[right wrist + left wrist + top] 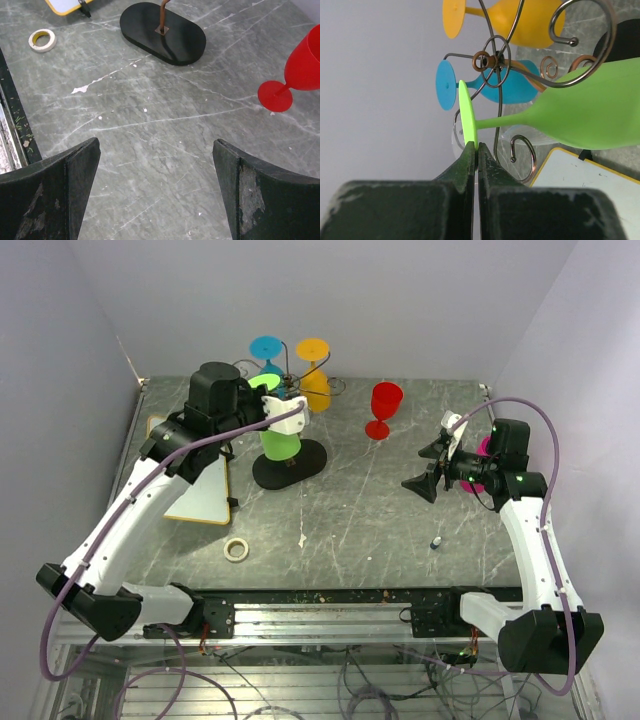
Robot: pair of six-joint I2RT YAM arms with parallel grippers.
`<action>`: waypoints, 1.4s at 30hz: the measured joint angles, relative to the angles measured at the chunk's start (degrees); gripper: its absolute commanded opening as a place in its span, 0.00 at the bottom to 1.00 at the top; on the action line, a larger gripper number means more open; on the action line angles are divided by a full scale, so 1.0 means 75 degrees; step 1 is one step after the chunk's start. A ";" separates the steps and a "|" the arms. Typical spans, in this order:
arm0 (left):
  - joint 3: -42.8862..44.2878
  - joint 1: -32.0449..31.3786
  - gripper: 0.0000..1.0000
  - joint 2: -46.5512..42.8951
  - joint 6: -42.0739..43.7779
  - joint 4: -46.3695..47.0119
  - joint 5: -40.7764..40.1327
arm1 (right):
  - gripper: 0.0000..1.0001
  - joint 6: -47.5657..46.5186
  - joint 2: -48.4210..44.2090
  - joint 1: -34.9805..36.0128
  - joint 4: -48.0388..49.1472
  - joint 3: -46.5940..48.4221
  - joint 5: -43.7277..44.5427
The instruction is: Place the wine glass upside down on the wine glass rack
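Left hand point(476, 150) pinches shut on the thin foot edge of the green wine glass point(590, 110), inverted among the wine glass rack point(290, 465) arms near the surface point(380, 520) far edge. It looks like light, stiff, slippery plastic. Right hand point(156, 150) gapes empty.

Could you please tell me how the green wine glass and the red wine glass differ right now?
The green glass is upside down at the rack; the red glass stands upright on the table, apart from the rack. The left gripper is shut on the green glass's foot; nothing touches the red glass. Both are solid-coloured stemmed glasses.
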 measured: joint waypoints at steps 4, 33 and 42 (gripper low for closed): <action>-0.0283 -0.0006 0.07 0.0000 -0.0020 0.0350 -0.0399 | 0.95 0.0000 0.0003 0.0000 0.0029 0.0000 0.0003; -0.0950 -0.0009 0.07 -0.0373 0.0064 0.0944 -0.1845 | 0.95 0.0003 0.0003 0.0000 0.0035 -0.0003 0.0090; -0.0950 -0.0009 0.07 -0.0688 0.0064 0.0554 -0.1740 | 0.96 0.0003 0.0009 0.0000 0.0085 -0.0003 0.0114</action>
